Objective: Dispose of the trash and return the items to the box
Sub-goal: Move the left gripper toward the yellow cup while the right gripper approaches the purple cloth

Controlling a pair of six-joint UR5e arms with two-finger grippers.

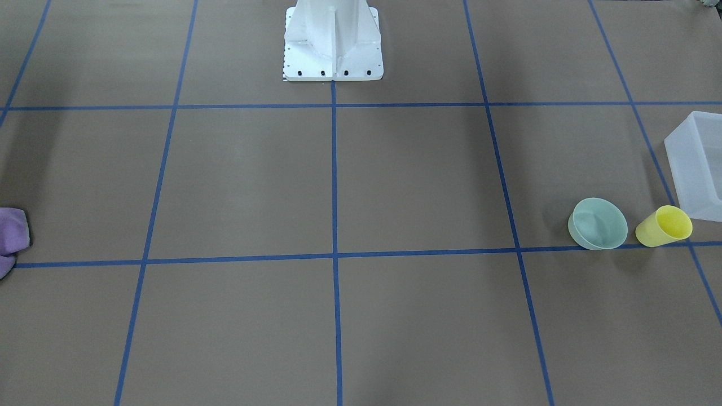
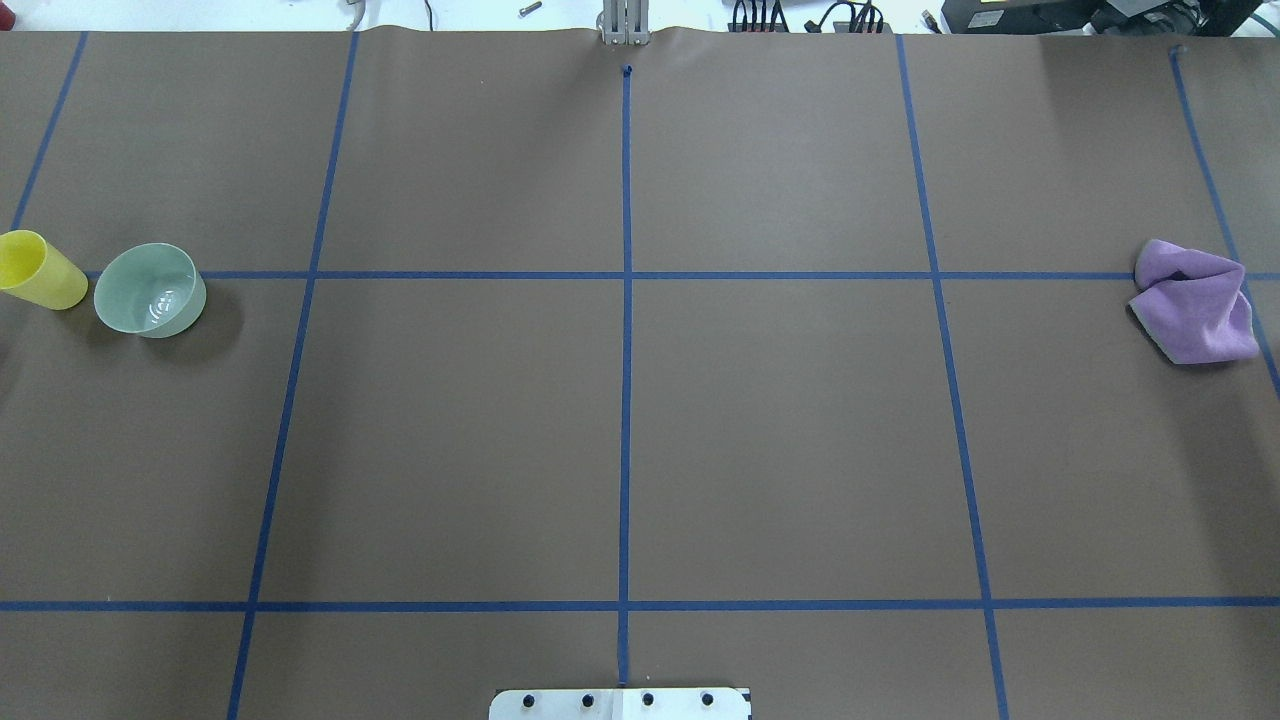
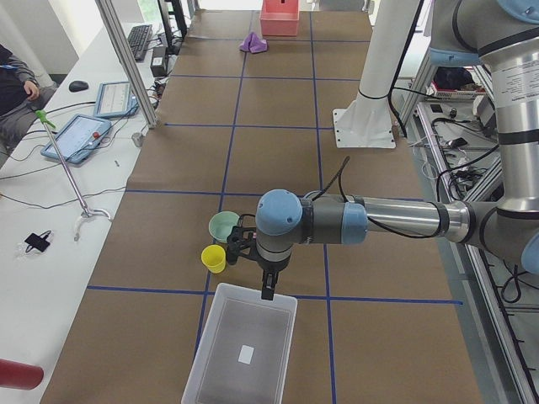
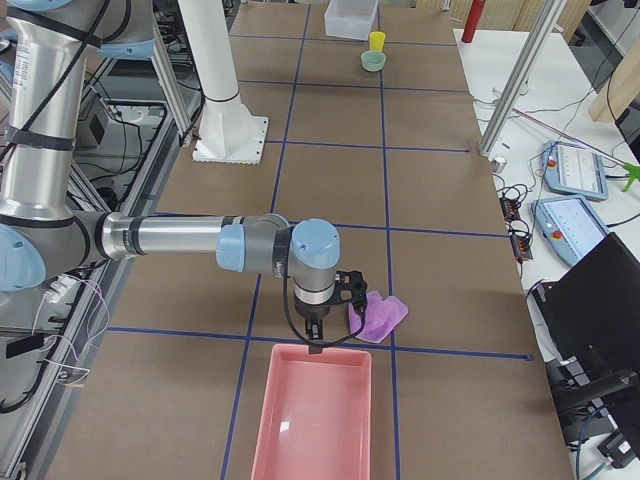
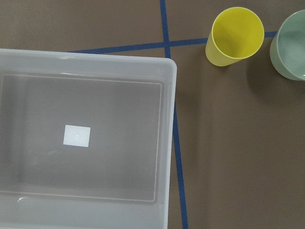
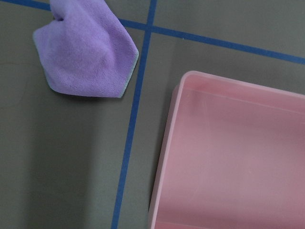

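left jaws: above frosted box (image 5: 169,143) rim, cannot tell if spread | right jaws: over pink bin (image 6: 164,157) edge, cannot tell | purple cloth (image 2: 1195,302) beside pink bin | yellow cup (image 2: 40,270), mint bowl (image 2: 150,290): on worktop (image 2: 780,450) near box, outside it

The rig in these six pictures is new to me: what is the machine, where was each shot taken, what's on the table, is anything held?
It is a robot with two grey arms at a brown table taped in blue squares. Two pictures look down on the table, two from its ends, two from cameras on the wrists. The left claw hangs at a frosted white plastic bin, with a yellow plastic cup and a mint-green round plastic bowl nearby. The right claw hangs at a pink plastic tray, near a lilac cloth lump. Nothing seems held.
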